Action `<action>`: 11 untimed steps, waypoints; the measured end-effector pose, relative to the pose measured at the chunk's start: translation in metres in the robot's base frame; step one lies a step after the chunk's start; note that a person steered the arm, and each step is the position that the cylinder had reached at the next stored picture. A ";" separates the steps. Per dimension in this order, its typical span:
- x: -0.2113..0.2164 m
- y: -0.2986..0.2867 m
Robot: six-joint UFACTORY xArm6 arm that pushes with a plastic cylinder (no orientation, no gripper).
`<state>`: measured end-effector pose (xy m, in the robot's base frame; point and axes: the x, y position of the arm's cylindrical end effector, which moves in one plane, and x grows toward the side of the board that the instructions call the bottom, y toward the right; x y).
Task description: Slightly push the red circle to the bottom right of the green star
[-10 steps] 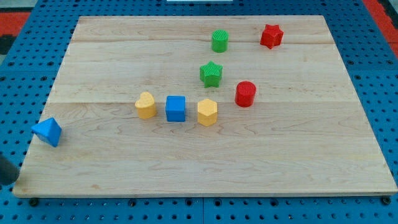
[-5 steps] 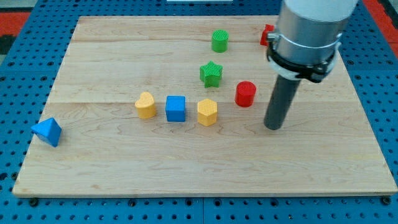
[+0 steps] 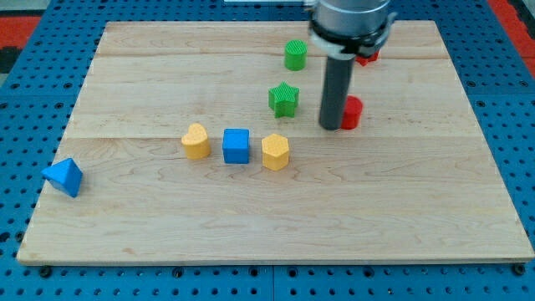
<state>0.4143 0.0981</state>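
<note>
The red circle (image 3: 354, 112) is a short red cylinder on the wooden board, right of centre, partly hidden behind my rod. The green star (image 3: 283, 99) stands to its left, slightly higher in the view. My tip (image 3: 331, 126) rests on the board against the red circle's left side, between it and the green star.
A green cylinder (image 3: 295, 55) and a red star (image 3: 368, 57), mostly hidden by the arm, sit near the view's top. A yellow heart (image 3: 196, 141), a blue cube (image 3: 236, 145) and a yellow hexagon (image 3: 275, 152) form a row mid-board. A blue triangle (image 3: 63, 176) lies at the left edge.
My rod came in from the right and moved up-left to the red circle's left side. The red circle shifted right and slightly up. The yellow hexagon moved slightly left.
</note>
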 end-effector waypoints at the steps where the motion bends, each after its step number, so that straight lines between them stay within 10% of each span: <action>1: 0.007 0.009; 4: 0.055 0.099; 11: -0.031 0.193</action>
<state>0.3836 0.2907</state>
